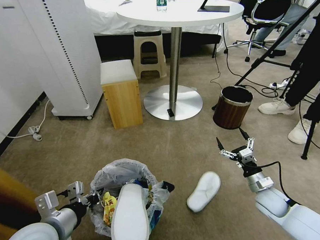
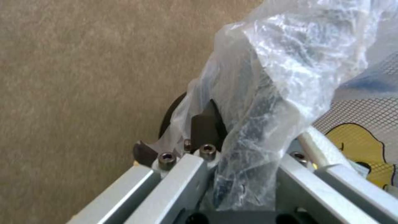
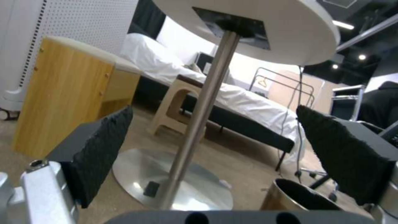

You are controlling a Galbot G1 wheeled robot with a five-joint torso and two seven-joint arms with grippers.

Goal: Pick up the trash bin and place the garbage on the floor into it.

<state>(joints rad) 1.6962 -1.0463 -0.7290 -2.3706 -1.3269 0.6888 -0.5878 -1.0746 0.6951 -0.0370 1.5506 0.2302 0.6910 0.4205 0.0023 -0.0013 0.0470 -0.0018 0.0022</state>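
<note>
Item 1 — left gripper [image 1: 92, 200], at the robot's near left, jaws clamped on the rim of the trash bin [image 1: 124, 197] through its crinkled clear liner [image 2: 265, 93]; the left wrist view shows a dark finger [image 2: 206, 127] pressed against the bunched plastic. Arm reaches in from the left, roughly level with the rim.

Item 2 — trash bin: small, round, light by the look of it. Liner is slick and loose, so the hold should stay on the stiff rim, not on plastic alone. Contents: one white slipper [image 1: 130, 215] standing up out of the top, a yellow wrapper [image 1: 108, 207], other litter.

Item 3 — second white slipper [image 1: 204, 191], lying flat on the floor [image 1: 168, 148] just right of the bin. Soft, flat, light; likely best pinched across an edge or the toe band.

Item 4 — right gripper [image 1: 235, 144], raised above the carpet beyond that slipper, jaws spread wide and holding nothing, pointing forward toward the brown wood-look bin [image 1: 232, 107] and the round counter's pedestal [image 3: 195, 124].
</note>
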